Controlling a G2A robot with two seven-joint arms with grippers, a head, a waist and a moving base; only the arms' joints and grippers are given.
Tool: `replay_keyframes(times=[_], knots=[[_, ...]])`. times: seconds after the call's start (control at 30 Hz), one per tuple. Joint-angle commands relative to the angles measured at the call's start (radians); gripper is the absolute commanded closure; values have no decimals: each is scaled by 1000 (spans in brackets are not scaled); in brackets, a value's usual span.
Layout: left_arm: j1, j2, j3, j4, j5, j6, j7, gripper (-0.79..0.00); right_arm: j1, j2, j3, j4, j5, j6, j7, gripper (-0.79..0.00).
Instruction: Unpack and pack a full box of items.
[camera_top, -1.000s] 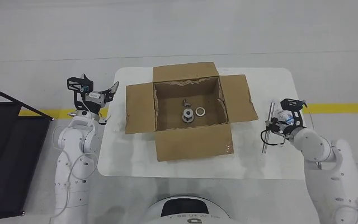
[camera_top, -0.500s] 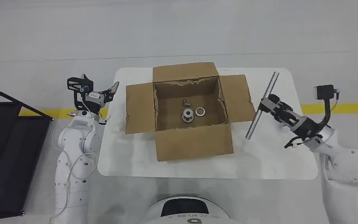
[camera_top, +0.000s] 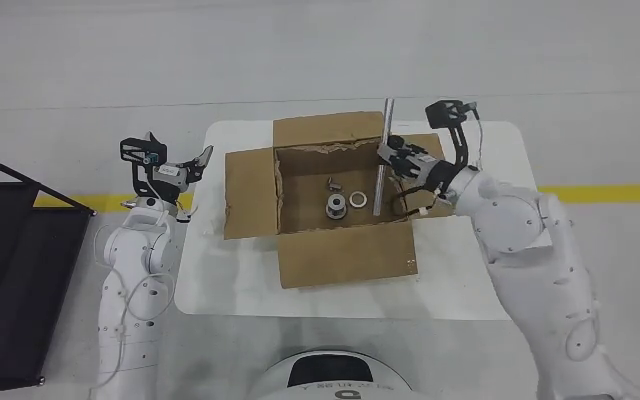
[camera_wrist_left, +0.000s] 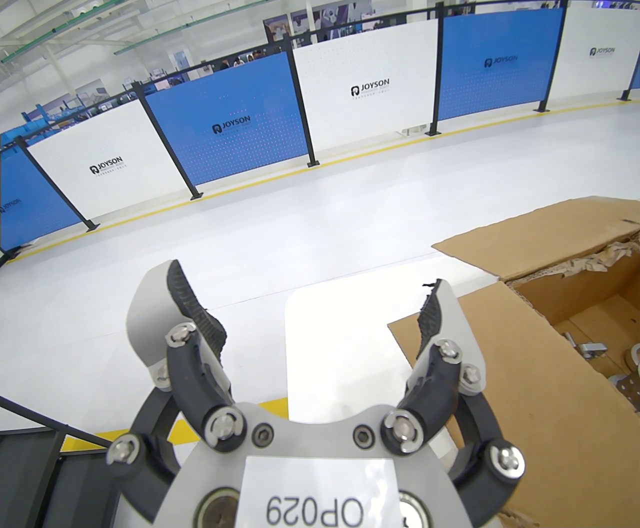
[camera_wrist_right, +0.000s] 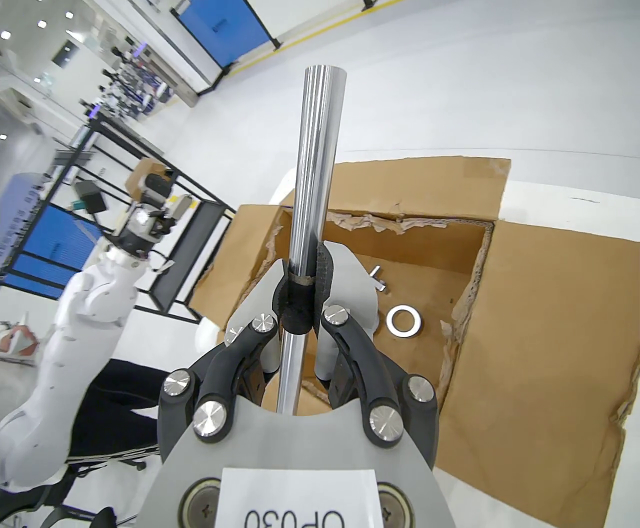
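The white table (camera_top: 480, 285) carries an open cardboard box (camera_top: 345, 255) with its flaps spread out and its far inner rim torn. Over the box's right side, the right gripper (camera_wrist_right: 303, 287) has its fingers clamped on a steel rod (camera_wrist_right: 320, 150), whose lower end is lost behind the gripper's body in the wrist view. The left gripper (camera_wrist_left: 306, 292) hangs just off the table's left edge, fingers apart. On the box floor lie a flanged round part (camera_top: 336, 207), a flat ring (camera_wrist_right: 405, 320) and a bolt-like piece (camera_wrist_right: 377, 277) too small to name surely
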Motion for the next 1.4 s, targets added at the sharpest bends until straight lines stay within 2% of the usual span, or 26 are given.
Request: replay_keyframes(times=[0.0,0.17,0.33,0.73,0.97,1.2,1.23,1.27,1.37], knots=[[0,0,0,0,0,0,0,-785,48,-6,-65,52,-71,5,-12,0],[0,0,0,0,0,0,0,-785,113,-19,-190,147,-247,3,-46,0],[0,0,0,0,0,0,0,-785,137,-27,-259,214,-352,-24,-37,0],[0,0,0,0,0,0,0,-785,202,-49,-426,324,-599,-96,127,0],[0,0,0,0,0,0,0,-785,251,-75,-497,384,-662,-91,159,0],[0,0,0,0,0,0,0,-785,315,-116,-573,493,-731,-14,183,0],[0,0,0,0,0,0,0,-785,323,-121,-581,508,-738,-7,203,-163],[0,0,0,0,0,0,0,-785,326,-127,-589,523,-733,-3,210,-197],[0,0,0,0,0,0,0,-785,336,-142,-603,548,-728,12,197,-228]])
